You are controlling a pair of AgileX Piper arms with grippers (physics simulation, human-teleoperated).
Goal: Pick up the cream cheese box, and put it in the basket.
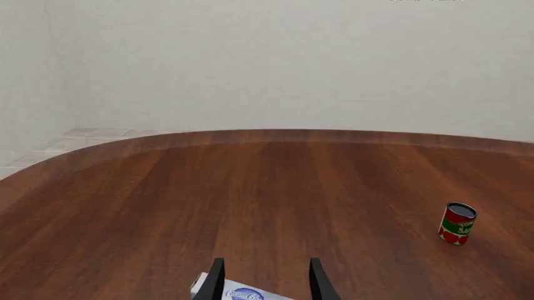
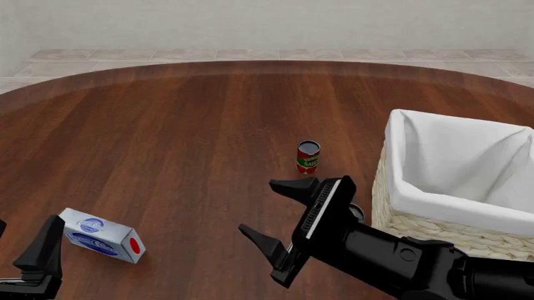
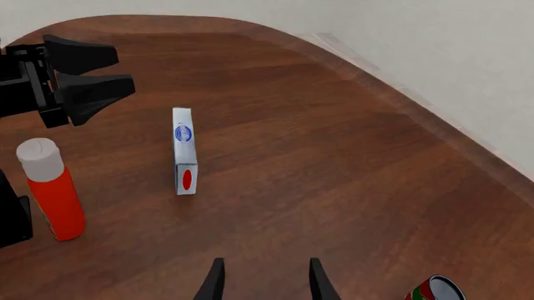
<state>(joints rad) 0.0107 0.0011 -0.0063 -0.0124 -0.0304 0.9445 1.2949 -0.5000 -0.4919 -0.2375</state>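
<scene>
The cream cheese box, a pale blue-white carton with a red dot on one end, lies flat on the table's near left. My left gripper stands open just left of it, not touching. In the left wrist view a corner of the box shows low between the spread fingers of the left gripper. My right gripper hangs open and empty over the table's middle, left of the basket. From the right wrist view the box and the left gripper stand apart, beyond the open right gripper.
A red tomato can stands upright beyond the right gripper, left of the basket; the same can shows in the left wrist view. A red bottle with a white cap stands near the left arm. The wooden table has a curved far edge.
</scene>
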